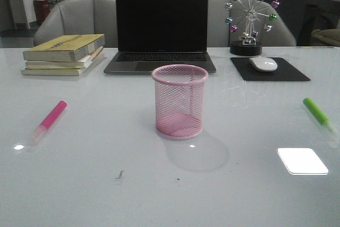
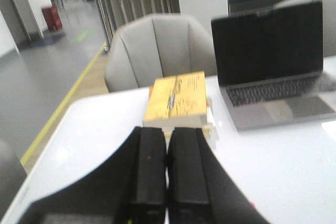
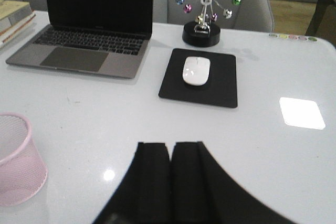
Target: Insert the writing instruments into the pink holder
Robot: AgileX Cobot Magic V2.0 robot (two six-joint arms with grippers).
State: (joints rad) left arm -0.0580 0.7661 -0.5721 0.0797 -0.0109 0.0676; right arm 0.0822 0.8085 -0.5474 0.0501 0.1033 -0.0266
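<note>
The pink wire-mesh holder (image 1: 179, 101) stands upright and empty at the table's middle; its edge also shows in the right wrist view as the pink holder (image 3: 17, 160). A pink highlighter (image 1: 48, 120) lies flat at the left, a lime green highlighter (image 1: 317, 113) lies flat at the right. Neither gripper appears in the front view. In its own wrist view the left gripper (image 2: 167, 132) is shut with nothing between its fingers, pointing toward the books. The right gripper (image 3: 171, 146) is likewise shut and empty above bare table, right of the holder.
A stack of books (image 1: 65, 54) sits back left, an open laptop (image 1: 161, 30) behind the holder, and a white mouse (image 1: 263, 64) on a black pad (image 1: 269, 69) back right beside a ferris-wheel ornament (image 1: 248, 19). Grey chairs (image 1: 74, 17) stand behind the table.
</note>
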